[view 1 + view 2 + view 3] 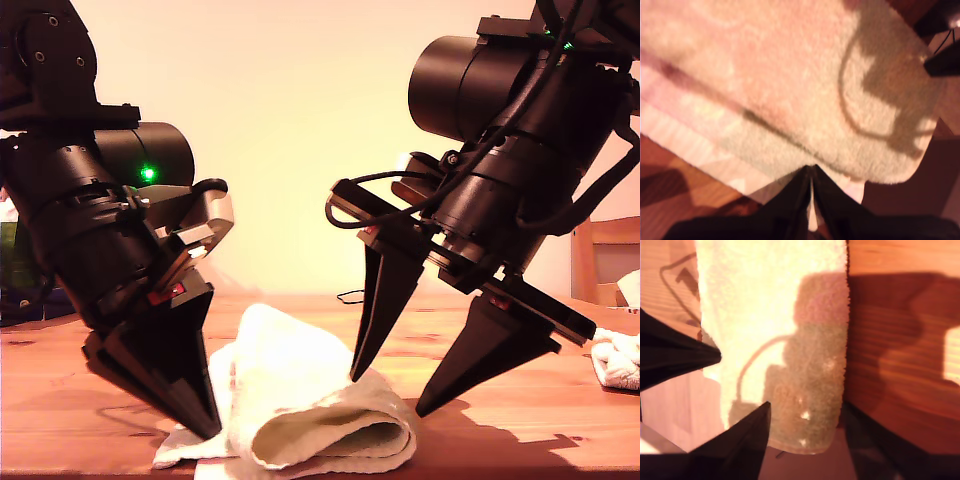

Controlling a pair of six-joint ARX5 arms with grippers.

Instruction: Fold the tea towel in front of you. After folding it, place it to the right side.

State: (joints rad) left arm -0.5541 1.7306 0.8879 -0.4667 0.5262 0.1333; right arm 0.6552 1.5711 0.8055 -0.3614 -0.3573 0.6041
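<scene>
Pinching the towel (300, 400) edge, my first gripper (205, 425) had its jaws pressed nearly together, w/ a thin strip of cloth between the tips in the first wrist view (811, 200). It stood at the exterior view's left, tips down at the table (500, 440). Towel lay folded over itself on the wooden table, roughly mid-frame, a rolled fold facing the camera. My second gripper (390, 392) was spread wide at the exterior view's right, holding nothing; one finger (380, 310) came down at the towel's top, contact unclear, the other finger (480, 360) reached the table just beside the cloth. Second wrist view showed the towel (775, 315) between the open fingers (745, 440). Another white cloth (615, 360) lay at the exterior view's far right.
</scene>
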